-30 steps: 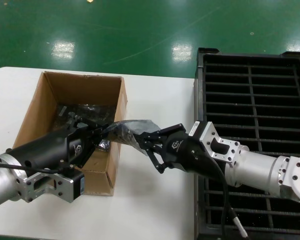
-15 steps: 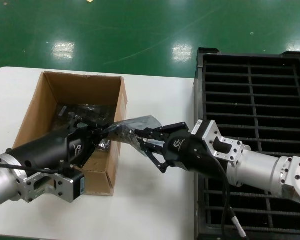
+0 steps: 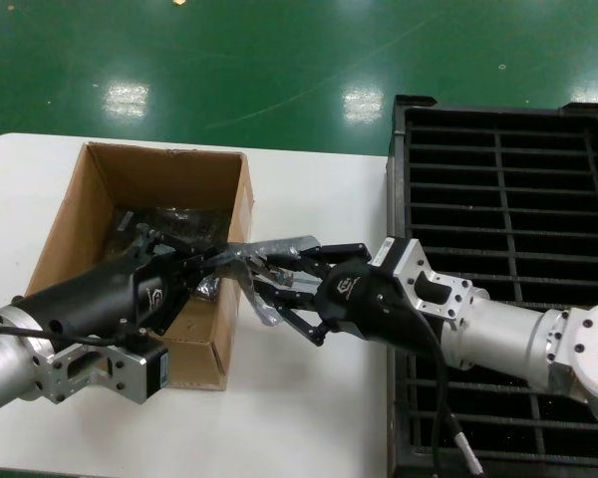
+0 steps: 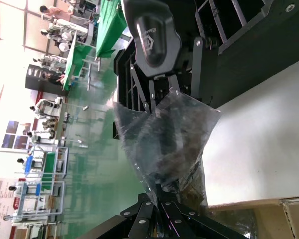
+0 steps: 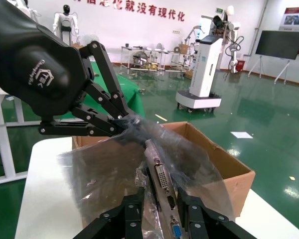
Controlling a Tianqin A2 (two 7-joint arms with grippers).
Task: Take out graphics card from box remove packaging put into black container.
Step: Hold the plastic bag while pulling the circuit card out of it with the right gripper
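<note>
The graphics card [image 5: 162, 179], inside its translucent packaging bag [image 3: 279, 247], hangs in the air just right of the brown cardboard box [image 3: 159, 171]. Its silver bracket [image 3: 264, 305] with white and blue ports faces my right wrist view. My left gripper [image 3: 219, 257] is shut on the box-side end of the bag [image 4: 164, 139], above the box's right wall. My right gripper [image 3: 272, 291] is partly open around the bracket end inside the bag's open mouth. The black ribbed container [image 3: 498, 108] stands at the right.
More dark bagged items [image 3: 169, 219] lie in the box bottom. The white table [image 3: 309, 418] lies between box and container. My right arm reaches over the container's left edge, and its cable [image 3: 458, 438] hangs there. The green floor lies beyond.
My right gripper has moved left into the free end of the bag and opened slightly around the bracket end. The bag has crumpled and the silver bracket now shows. The left gripper has stayed put.
</note>
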